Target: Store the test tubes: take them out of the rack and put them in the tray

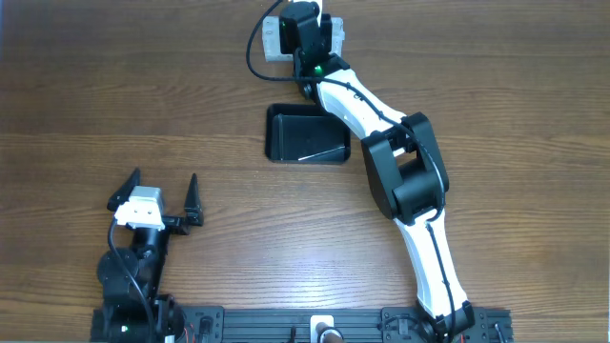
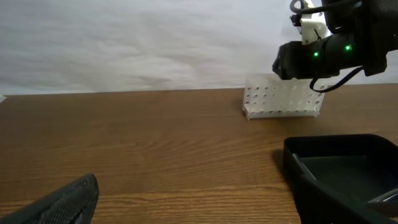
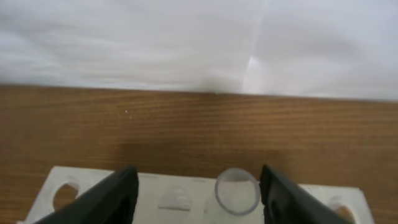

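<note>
Wooden bench (image 1: 496, 114), white wall behind. White rack (image 1: 272, 38) at upper centre of the top frame. Black tray (image 1: 271, 133) sits just below it, with one pale tube (image 1: 320, 152) apparently lying inside. Right fingers (image 3: 115, 196) wide, either side of an upright test tube (image 3: 236, 190) in the rack, not yet closed on it. Left fingers (image 1: 193, 198) spread, empty, lower left, well apart. Step in hand: grasping a tube. Next, as I judge it: close, lift straight up clear of the hole, carry to tray.

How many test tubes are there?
2. One test tube lies in the black tray; the other stands in the white rack, between the fingers of the right gripper. The arm may hide more.
</note>
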